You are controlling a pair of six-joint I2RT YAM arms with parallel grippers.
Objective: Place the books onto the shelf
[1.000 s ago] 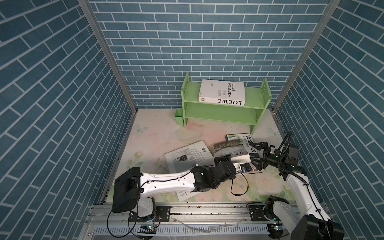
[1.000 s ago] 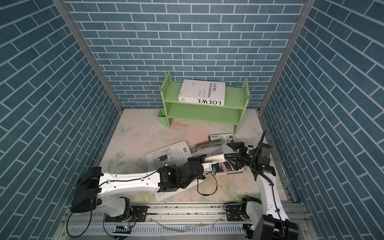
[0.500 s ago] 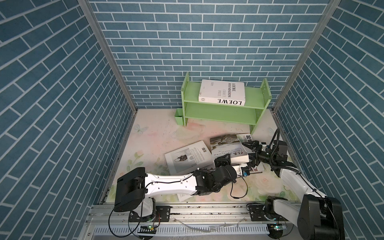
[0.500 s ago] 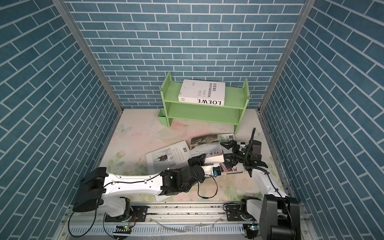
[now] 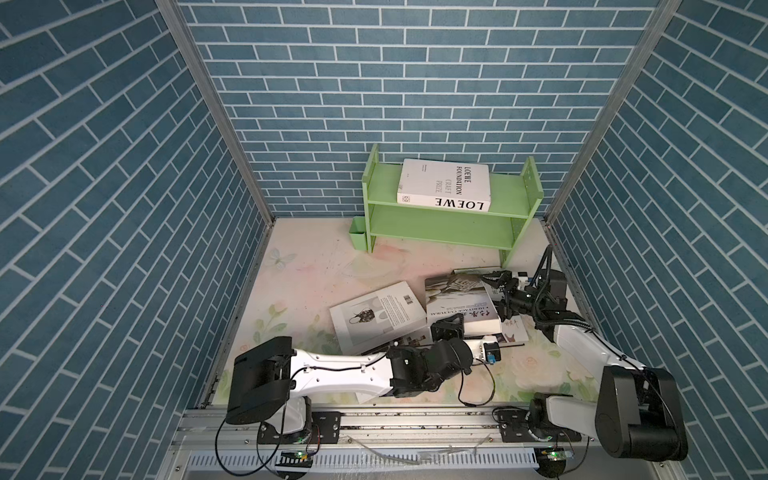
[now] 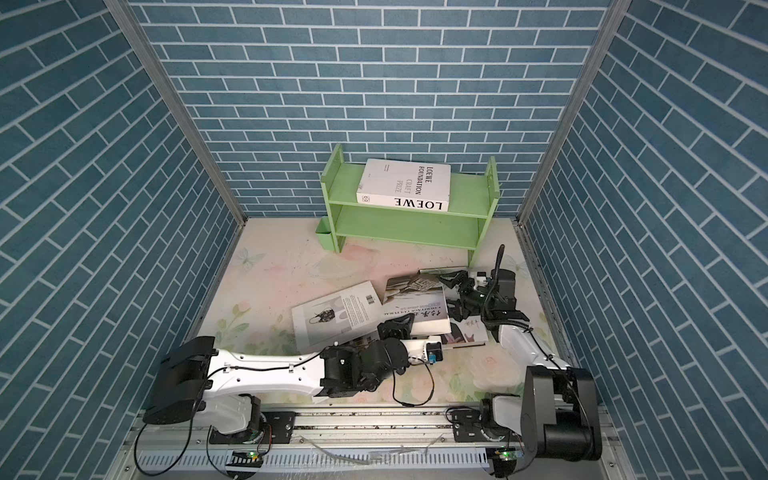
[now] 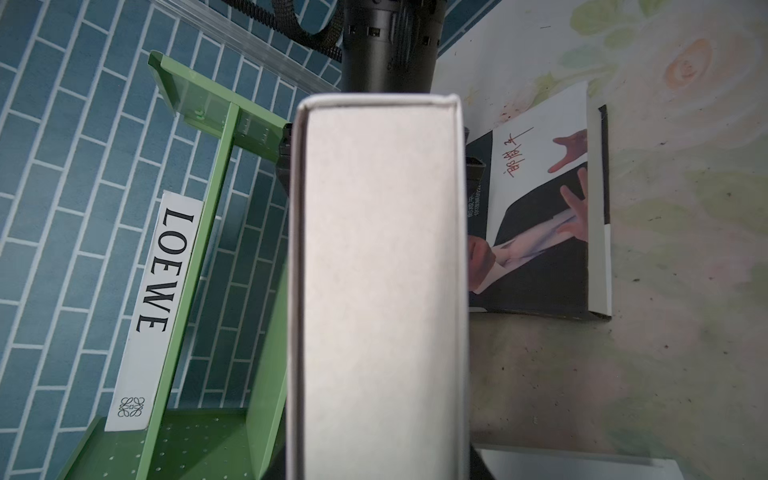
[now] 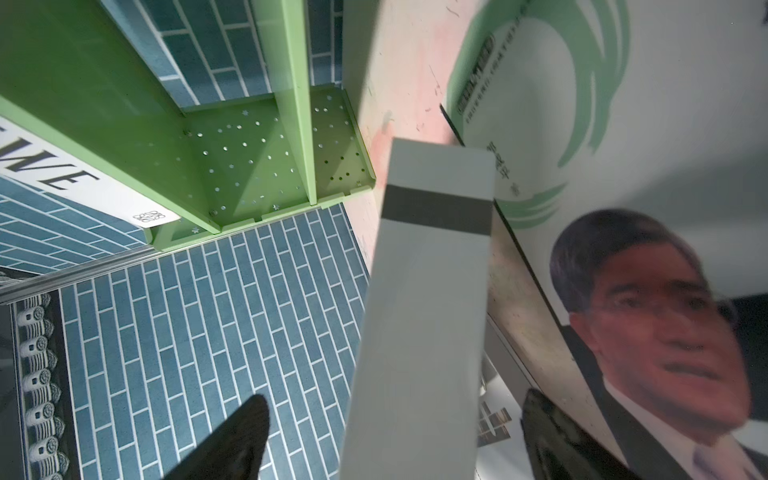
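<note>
Blue brick-patterned walls closed in the flowered desk (image 5: 311, 266) on three sides. My left gripper (image 5: 449, 331) was clamped on the nearest end of the thick white book (image 5: 455, 296) with HERITAGE CULTURAL on its cover. In the left wrist view its pale page block ran straight out from that gripper. My right gripper (image 5: 500, 293) stood at the book's opposite end. Its fingers (image 8: 232, 440) were spread wide to either side of the book's white edge, with a gap showing on both sides, gripping nothing. Beneath that gripper the portrait book (image 8: 648, 332) lay flat on the desk, partly under the thick one. Just left of my left gripper lay the barcode book (image 5: 376, 316), right beside the thick book. Well beyond both grippers, against the back wall, stood the shelf (image 5: 440, 226). The LOEWE book (image 5: 444, 185) lay flat on its top tier, and a small green cup (image 5: 358, 239) stood at its left foot.
</note>
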